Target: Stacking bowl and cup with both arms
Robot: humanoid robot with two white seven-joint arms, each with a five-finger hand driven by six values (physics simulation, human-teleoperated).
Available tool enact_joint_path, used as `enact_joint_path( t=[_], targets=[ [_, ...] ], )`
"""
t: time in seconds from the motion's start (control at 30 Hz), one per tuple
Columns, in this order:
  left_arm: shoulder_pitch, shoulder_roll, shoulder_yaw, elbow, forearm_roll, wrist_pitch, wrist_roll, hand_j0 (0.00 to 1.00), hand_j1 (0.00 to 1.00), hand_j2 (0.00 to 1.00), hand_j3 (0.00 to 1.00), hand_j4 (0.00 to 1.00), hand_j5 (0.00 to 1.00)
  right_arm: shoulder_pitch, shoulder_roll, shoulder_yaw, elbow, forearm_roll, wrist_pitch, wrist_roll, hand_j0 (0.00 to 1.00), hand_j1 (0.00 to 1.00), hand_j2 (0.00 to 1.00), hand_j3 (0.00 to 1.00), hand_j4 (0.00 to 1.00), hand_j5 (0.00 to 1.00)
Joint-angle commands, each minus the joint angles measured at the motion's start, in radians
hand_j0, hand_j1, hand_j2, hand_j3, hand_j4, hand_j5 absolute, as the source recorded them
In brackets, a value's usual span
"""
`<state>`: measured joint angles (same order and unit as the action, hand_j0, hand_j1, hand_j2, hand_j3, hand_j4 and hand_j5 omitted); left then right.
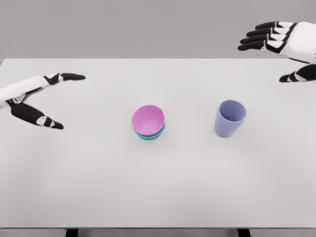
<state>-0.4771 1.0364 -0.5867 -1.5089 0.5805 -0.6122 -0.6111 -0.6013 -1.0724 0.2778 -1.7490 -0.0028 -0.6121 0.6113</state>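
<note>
Pink bowl (148,118) nested in teal bowl (149,135); lavender cup (230,118) near.

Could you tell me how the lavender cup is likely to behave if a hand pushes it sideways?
The lavender cup stands upright, taller than wide and narrowing toward its base, so it would probably tip rather than slide. It looks empty and thin-walled, so likely light. Once on its side, its round wall might let it roll.

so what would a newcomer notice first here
Probably the pink bowl nested in a teal bowl at the middle of the white table, with a lavender cup standing apart to its right. Then the open left hand and right hand, hovering wide at either side.
</note>
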Motion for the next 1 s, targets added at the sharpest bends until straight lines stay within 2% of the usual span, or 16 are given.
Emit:
enact_joint_path(
  t=[0.0,0.07,0.13,0.23,0.33,0.63,0.9,0.97],
  targets=[
    [0.0,0.001,0.01,0.006,0.018,0.001,0.0,1.0,1.0,1.0,1.0,1.0,1.0,-0.006,0.002,0.023,-0.004,0.05,0.001,0.0,1.0,1.0,1.0,1.0,1.0,1.0],
    [0.002,0.001,0.01,0.007,0.018,0.001,0.0,1.0,1.0,1.0,1.0,1.0,1.0,-0.02,-0.012,0.037,-0.006,0.187,0.001,0.0,1.0,1.0,1.0,1.0,1.0,1.0],
    [0.002,0.001,0.01,0.009,0.016,0.001,0.0,1.0,1.0,1.0,1.0,1.0,1.0,-0.037,-0.02,0.061,-0.006,0.268,0.001,0.0,1.0,1.0,1.0,1.0,1.0,1.0],
    [0.005,-0.004,0.01,0.023,0.018,0.001,0.0,1.0,1.0,1.0,1.0,1.0,1.0,-0.124,-0.006,0.248,-0.004,0.288,0.001,0.0,1.0,1.0,1.0,1.0,1.0,1.0],
    [0.006,-0.012,0.011,0.024,0.016,0.001,0.0,1.0,1.0,1.0,1.0,1.0,1.0,-0.126,0.034,0.333,-0.004,0.288,0.001,0.0,1.0,1.0,1.0,1.0,1.0,1.0],
    [0.006,-0.019,0.011,0.036,0.018,0.001,0.0,1.0,1.0,1.0,1.0,1.0,1.0,-0.126,0.072,0.388,-0.004,0.288,0.001,0.0,1.0,1.0,1.0,1.0,1.0,1.0],
    [0.006,-0.019,0.011,0.042,0.018,0.001,0.0,1.0,1.0,1.0,1.0,1.0,1.0,-0.127,0.078,0.396,0.04,0.291,0.001,0.0,1.0,1.0,1.0,1.0,1.0,1.0],
    [0.006,-0.021,0.011,0.041,0.018,0.001,0.0,1.0,1.0,1.0,1.0,1.0,1.0,-0.127,0.086,0.396,0.071,0.291,0.001,0.0,1.0,1.0,1.0,1.0,1.0,1.0]
  ],
)
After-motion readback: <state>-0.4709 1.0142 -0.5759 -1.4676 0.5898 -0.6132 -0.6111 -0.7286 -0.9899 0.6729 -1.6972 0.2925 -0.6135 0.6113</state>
